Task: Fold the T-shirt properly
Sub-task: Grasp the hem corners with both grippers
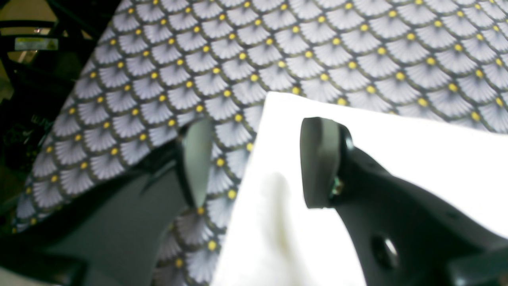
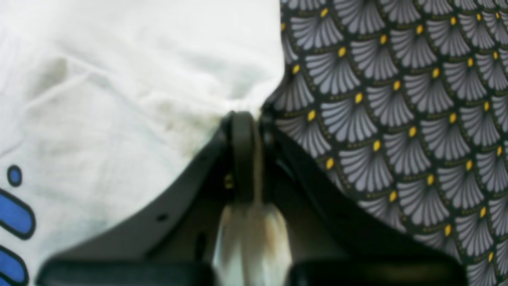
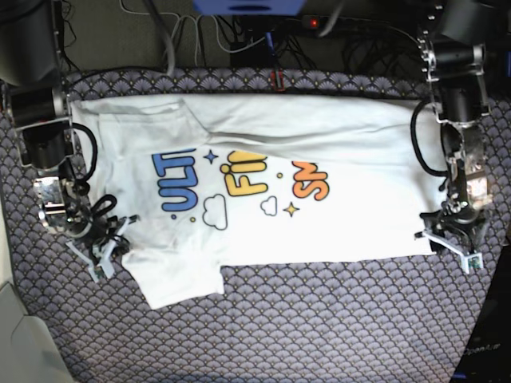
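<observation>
The white T-shirt [image 3: 335, 227] lies spread across the table, folded lengthwise so that only the halves "ULT", "FIN" and "SM" of the print show. One sleeve [image 3: 180, 279] sticks out at the front left. My right gripper [image 2: 254, 123] is shut on a pinch of white cloth at the shirt's edge [image 2: 119, 99]; in the base view it [image 3: 108, 243] sits at the shirt's left end. My left gripper [image 1: 258, 131] is open and straddles the shirt's edge [image 1: 416, 159] near a corner, one finger over the cloth and one over the tablecloth; in the base view it [image 3: 447, 238] sits at the shirt's right front corner.
The table is covered by a dark tablecloth [image 3: 319, 319] with grey fan scales and yellow dots. Cables and a power strip [image 3: 319, 22] lie along the back edge. The table's edge [image 3: 16, 335] runs down the front left.
</observation>
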Controlling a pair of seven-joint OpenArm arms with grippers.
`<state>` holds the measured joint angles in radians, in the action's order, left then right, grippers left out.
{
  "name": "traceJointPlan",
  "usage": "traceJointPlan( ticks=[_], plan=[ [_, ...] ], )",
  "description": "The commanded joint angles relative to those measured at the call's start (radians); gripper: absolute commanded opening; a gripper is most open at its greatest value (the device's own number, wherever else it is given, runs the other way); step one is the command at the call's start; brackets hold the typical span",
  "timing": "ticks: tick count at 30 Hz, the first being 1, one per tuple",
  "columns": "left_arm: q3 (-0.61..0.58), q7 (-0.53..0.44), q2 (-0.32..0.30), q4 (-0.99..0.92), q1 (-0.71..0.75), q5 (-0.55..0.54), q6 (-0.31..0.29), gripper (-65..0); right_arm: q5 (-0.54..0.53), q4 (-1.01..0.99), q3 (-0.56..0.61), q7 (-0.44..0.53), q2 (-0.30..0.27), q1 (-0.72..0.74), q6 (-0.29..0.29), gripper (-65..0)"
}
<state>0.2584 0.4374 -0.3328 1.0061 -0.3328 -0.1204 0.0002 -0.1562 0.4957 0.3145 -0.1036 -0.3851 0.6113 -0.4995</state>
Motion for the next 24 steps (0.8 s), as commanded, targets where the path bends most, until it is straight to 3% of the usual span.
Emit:
traceJointPlan(
  ticks=[1,4,18,24],
  plan=[
    [0.006,-0.030,-0.015,0.001,-0.038,0.000,0.004,-30.4,0.008,0.008,0.005,-0.011,-0.008,0.022,0.002,-65.0],
    [0.005,-0.039,-0.015,-0.046,-0.058,0.000,0.004,-30.4,0.008,0.008,0.005,-0.011,-0.008,0.022,0.002,-65.0],
    [-0.104,-0.306,-0.002,-0.419,-0.194,0.005,0.004,-30.4,0.008,0.010,0.007,-0.017,-0.010,0.022,0.002,-65.0],
    [-0.120,-0.323,-0.001,-0.468,-0.205,-0.002,0.004,-30.4,0.008,0.010,0.007,-0.017,-0.010,0.022,0.002,-65.0]
  ],
)
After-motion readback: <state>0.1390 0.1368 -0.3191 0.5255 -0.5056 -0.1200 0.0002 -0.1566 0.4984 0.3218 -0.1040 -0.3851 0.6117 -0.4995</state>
